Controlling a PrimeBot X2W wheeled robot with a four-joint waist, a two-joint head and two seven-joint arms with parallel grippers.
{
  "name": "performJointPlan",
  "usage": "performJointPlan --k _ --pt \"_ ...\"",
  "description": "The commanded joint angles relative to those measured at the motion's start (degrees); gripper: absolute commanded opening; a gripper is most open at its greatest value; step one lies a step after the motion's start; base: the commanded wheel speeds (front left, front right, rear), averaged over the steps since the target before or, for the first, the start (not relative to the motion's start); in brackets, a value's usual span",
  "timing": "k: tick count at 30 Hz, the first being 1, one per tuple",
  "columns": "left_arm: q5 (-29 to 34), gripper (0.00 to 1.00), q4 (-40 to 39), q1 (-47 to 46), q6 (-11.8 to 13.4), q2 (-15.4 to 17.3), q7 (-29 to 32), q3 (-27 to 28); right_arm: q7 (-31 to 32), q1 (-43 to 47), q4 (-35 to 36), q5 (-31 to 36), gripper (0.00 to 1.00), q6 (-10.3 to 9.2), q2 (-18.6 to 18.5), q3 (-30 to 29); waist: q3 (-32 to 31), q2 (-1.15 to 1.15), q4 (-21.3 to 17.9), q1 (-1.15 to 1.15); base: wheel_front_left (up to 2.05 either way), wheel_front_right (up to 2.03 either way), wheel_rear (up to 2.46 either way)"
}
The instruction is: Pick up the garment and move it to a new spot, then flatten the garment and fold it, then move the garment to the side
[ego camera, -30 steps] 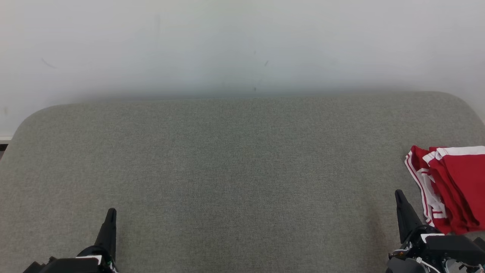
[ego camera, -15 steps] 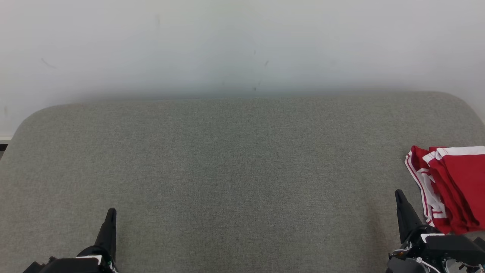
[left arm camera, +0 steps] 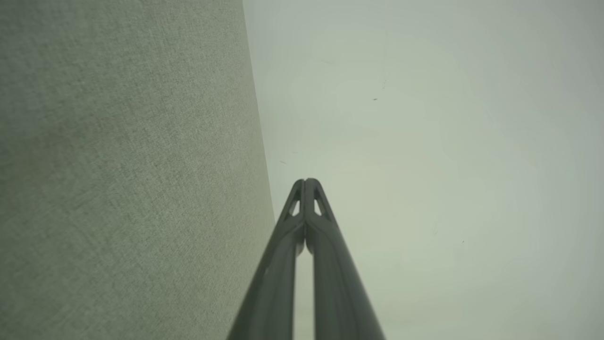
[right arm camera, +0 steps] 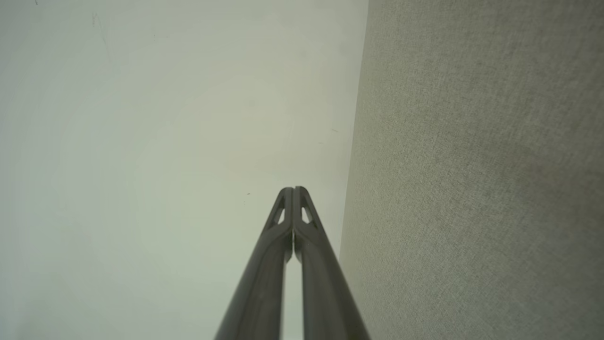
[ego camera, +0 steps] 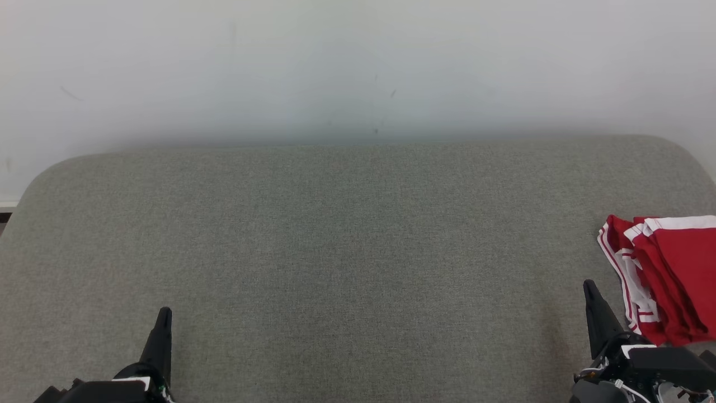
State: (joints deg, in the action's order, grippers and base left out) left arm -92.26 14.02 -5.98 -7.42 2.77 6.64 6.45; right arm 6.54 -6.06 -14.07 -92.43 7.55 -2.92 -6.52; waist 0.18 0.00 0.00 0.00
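A red garment with white stripes lies folded at the right edge of the grey cushioned surface, partly cut off by the head view's border. My right gripper stands just left of it near the bottom right, apart from the cloth, tips together and empty. In the right wrist view the right gripper is shut on nothing. Far off at the lower left, my left gripper is also shut and empty. The left wrist view shows the left gripper with its tips touching.
A pale wall rises behind the cushioned surface. The surface's rounded far corners show at the left and right. Bare grey fabric stretches between the two grippers.
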Motion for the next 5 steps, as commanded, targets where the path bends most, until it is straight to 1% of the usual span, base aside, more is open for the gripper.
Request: performJointPlan --k 1,5 --pt "-0.3 0.0 0.08 -0.62 -0.16 0.19 -0.01 0.2 0.14 -0.43 0.09 0.05 0.0 -0.12 0.01 -0.12 0.0 0.0 0.0 0.0 0.0 0.0 0.0" --pt "-0.29 0.0 0.08 -0.62 -0.16 0.19 -0.01 0.2 0.14 -0.43 0.09 0.06 0.0 -0.12 0.01 -0.11 0.0 0.0 0.0 0.0 0.0 0.0 0.0"
